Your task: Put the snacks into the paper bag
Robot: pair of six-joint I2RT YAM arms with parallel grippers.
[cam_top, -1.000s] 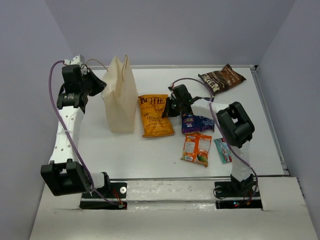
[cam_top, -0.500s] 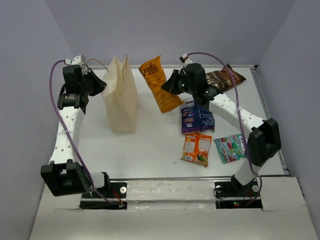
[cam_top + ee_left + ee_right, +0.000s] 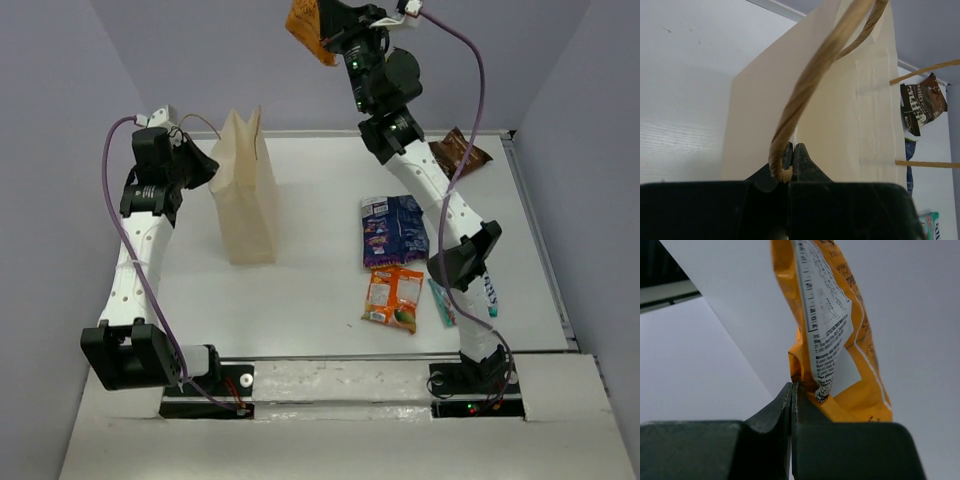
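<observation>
First snack lifted, none bagged: one of five packets is off the table and four are left lying.

At left of the top view, the left pincer (image 3: 200,165) is clenched on a twisted-cord handle (image 3: 810,85) of the paper bag (image 3: 245,195), which stands upright at centre-left on the table (image 3: 300,290). At the top edge of the frame, right of the bag and well above it, the right pincer (image 3: 335,40) grips the orange-yellow chip bag (image 3: 305,22) by one edge. Right of centre on the table lie the dark blue bag (image 3: 393,230), the small orange packet (image 3: 393,298), the teal-green packet (image 3: 442,308) half hidden by the right arm, and the brown bag (image 3: 460,152) at upper right.
</observation>
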